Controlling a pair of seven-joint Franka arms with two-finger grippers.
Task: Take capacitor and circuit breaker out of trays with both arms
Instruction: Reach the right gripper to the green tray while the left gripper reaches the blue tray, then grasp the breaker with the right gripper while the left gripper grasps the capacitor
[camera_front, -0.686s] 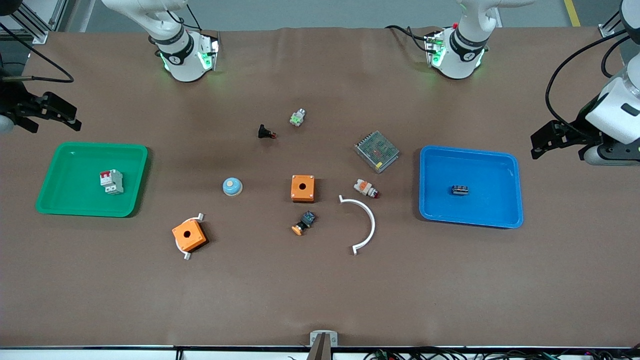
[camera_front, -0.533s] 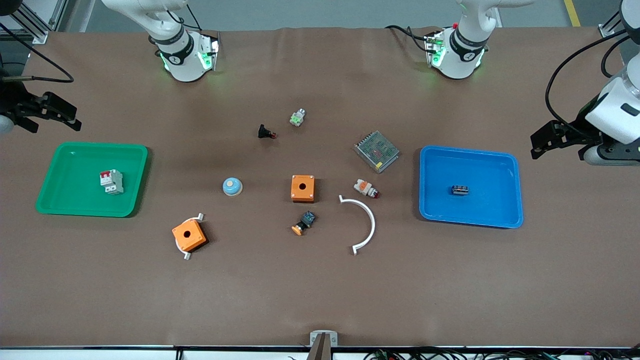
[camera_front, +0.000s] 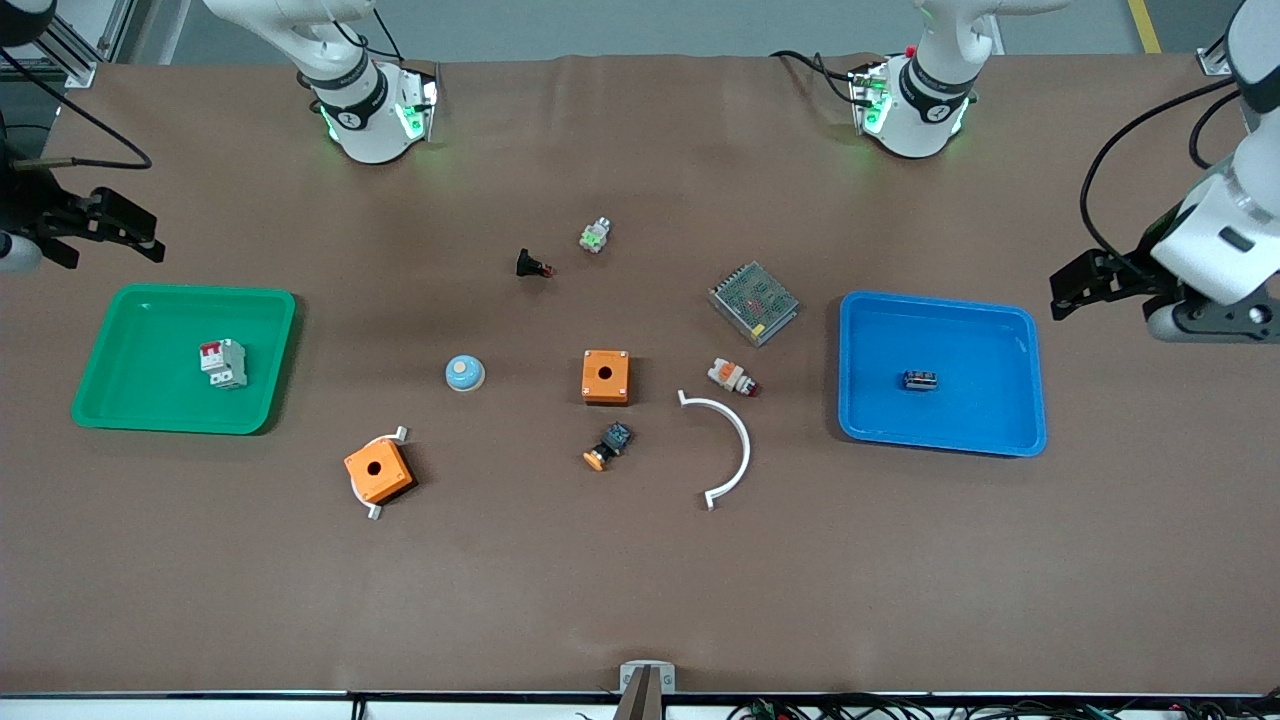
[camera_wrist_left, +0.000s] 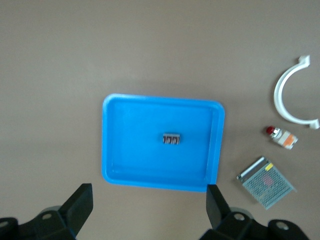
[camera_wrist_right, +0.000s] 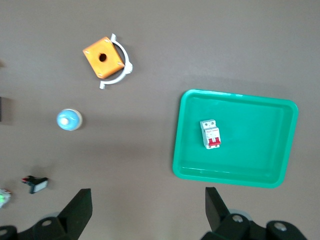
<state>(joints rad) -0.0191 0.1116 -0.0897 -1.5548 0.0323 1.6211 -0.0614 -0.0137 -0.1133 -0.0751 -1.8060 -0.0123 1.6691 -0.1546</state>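
Note:
The capacitor (camera_front: 920, 379), a tiny dark block with pale marks, lies in the blue tray (camera_front: 1010, 430); it also shows in the left wrist view (camera_wrist_left: 171, 139) in that tray (camera_wrist_left: 112, 150). The breaker (camera_front: 223, 362), white-grey with a red patch, lies in the green tray (camera_front: 120, 400); it also shows in the right wrist view (camera_wrist_right: 210, 134) in that tray (camera_wrist_right: 260, 150). My left gripper (camera_front: 1075, 282) (camera_wrist_left: 149, 205) is open and empty, high over bare table at the left arm's end. My right gripper (camera_front: 125, 225) (camera_wrist_right: 148, 205) is open and empty, high at the right arm's end.
Between the trays lie two orange boxes (camera_front: 605, 376) (camera_front: 378, 471), a white curved bracket (camera_front: 735, 440), a metal mesh box (camera_front: 753, 302), a blue dome (camera_front: 465, 373), a black push-button with an orange cap (camera_front: 607, 446), a white-and-orange part (camera_front: 731, 377) and a small black part (camera_front: 532, 265).
My left gripper has shifted slightly toward the blue tray. My right gripper has barely moved. The capacitor and the breaker stay in their trays.

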